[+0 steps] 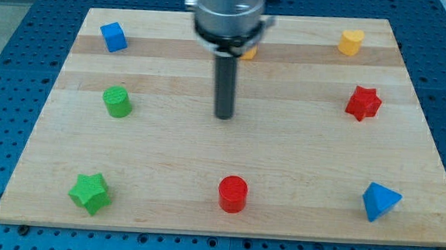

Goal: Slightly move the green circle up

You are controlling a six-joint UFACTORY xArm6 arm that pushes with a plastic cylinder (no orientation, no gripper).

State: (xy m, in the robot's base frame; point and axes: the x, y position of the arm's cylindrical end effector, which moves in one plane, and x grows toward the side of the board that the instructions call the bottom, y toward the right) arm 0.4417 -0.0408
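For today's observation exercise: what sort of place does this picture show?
Probably a robotics lab test bench: a wooden board on a blue perforated table, small coloured blocks such as the green circle, and my tip on the board well to that circle's right.

a pale striped wooden board (298, 168) is lying on a blue perforated surface (12, 19). on it are showing a green circle (117, 101), green star (90, 193), blue cube (113, 37), red cylinder (233, 194), red star (363, 103), blue triangular block (379, 201), yellow block (351, 42) and a dark rod, my tip (223, 117).
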